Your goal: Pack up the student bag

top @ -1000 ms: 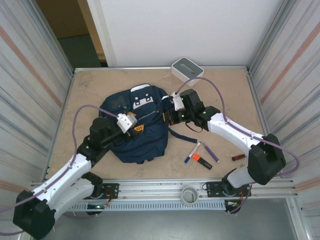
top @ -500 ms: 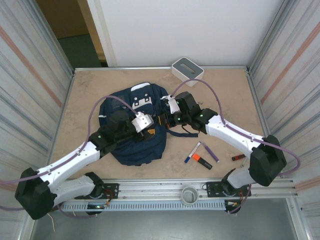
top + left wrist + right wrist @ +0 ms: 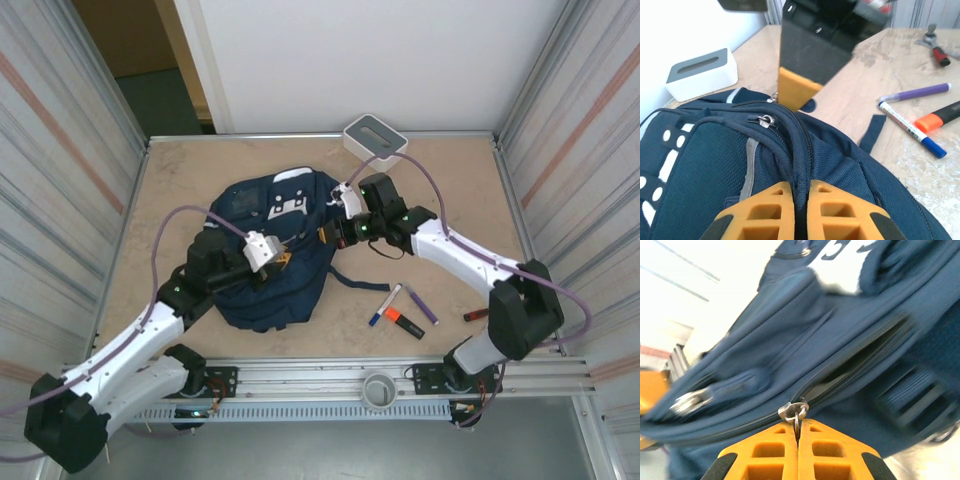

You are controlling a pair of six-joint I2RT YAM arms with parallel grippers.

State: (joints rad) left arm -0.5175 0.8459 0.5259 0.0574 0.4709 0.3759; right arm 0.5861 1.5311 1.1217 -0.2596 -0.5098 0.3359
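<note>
There's the navy blue fabric backpack (image 3: 290, 300), white patches up, slumped; left gripper (image 3: 800, 189) pinches its seam, right gripper (image 3: 798, 429) clamps a metal zip pull (image 3: 792, 411).

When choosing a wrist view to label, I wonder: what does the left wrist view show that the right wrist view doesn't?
Left wrist view: the white-grey rectangular box, purple pen, white blue-tipped marker and orange highlighter, plus the left gripper shut on a seam of the navy blue fabric backpack. Right wrist view: the right gripper shut on a silver metal zipper pull. Both: that backpack.
</note>
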